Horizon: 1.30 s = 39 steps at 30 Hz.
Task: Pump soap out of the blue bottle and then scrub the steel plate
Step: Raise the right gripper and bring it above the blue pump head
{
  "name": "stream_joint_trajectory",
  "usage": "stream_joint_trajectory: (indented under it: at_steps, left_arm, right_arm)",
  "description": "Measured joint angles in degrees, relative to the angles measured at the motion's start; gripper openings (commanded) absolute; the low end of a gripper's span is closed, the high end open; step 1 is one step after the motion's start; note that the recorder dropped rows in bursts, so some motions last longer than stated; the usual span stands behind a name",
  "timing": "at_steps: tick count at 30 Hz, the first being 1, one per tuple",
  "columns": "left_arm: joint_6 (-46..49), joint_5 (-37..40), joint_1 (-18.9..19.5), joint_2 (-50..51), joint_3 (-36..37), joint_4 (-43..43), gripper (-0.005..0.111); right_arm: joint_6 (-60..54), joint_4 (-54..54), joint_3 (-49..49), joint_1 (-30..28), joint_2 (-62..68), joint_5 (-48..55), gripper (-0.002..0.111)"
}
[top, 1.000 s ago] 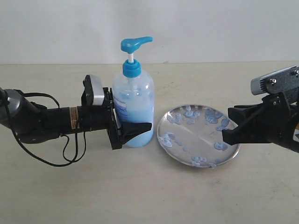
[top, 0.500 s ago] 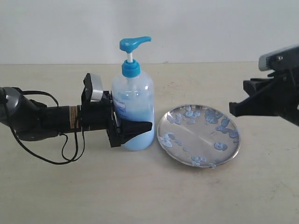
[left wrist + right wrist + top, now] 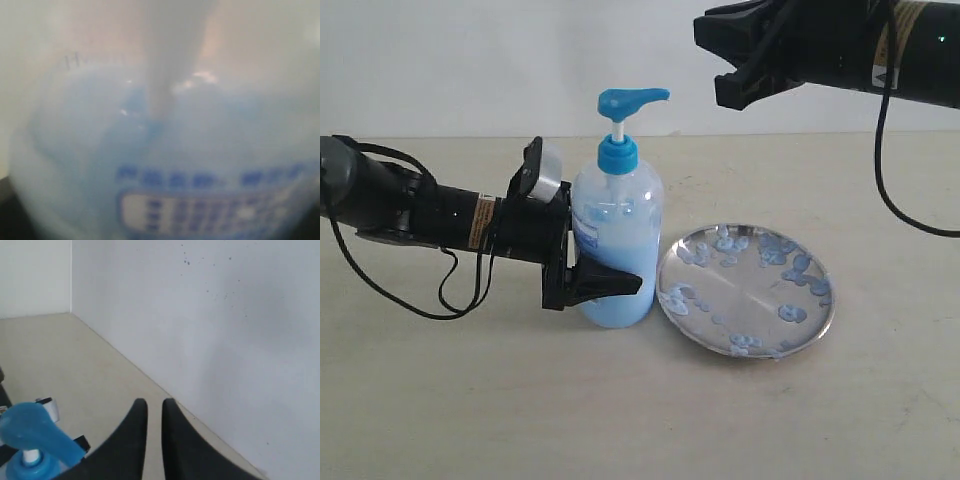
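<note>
The blue bottle (image 3: 615, 245) stands upright on the table, its blue pump head (image 3: 632, 100) pointing right. My left gripper (image 3: 620, 272) is shut on its lower body, one black finger across the front. The left wrist view is filled by the blurred bottle (image 3: 160, 150) with pale blue soap inside. Right of the bottle lies the steel plate (image 3: 740, 285), flat, speckled with soap blobs (image 3: 790, 312). My right gripper (image 3: 715, 62) hangs high in the air, just right of the pump head and slightly above it. Its fingers (image 3: 154, 405) are almost together and hold nothing; the pump head (image 3: 35, 432) shows left of them.
A pale wall (image 3: 470, 60) closes off the back of the beige table (image 3: 620, 410). A black cable (image 3: 450, 295) loops under the left arm. The right arm's cable (image 3: 900, 190) hangs down at the far right.
My right arm has risen from beside the plate to high above the table and moved left toward the pump head. The left gripper and bottle have shifted slightly right.
</note>
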Motion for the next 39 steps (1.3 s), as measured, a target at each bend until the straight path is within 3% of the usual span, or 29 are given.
stream_joint_trajectory:
  at_steps: [9, 28, 39]
  left_arm:
    - [-3.3, 0.3, 0.0, 0.0, -2.5, 3.9, 0.004]
    - [-11.0, 0.2, 0.0, 0.1, -7.9, 11.1, 0.004]
    - [-11.5, -0.1, 0.0, 0.1, -7.9, 11.5, 0.004]
  right_arm:
    - [2.4, -3.9, -0.3, 0.0, 0.1, -7.3, 0.001]
    - [2.4, -3.9, -0.3, 0.0, 0.1, -6.5, 0.001]
    - [-4.7, 0.0, -0.3, 0.0, 0.1, -6.8, 0.001]
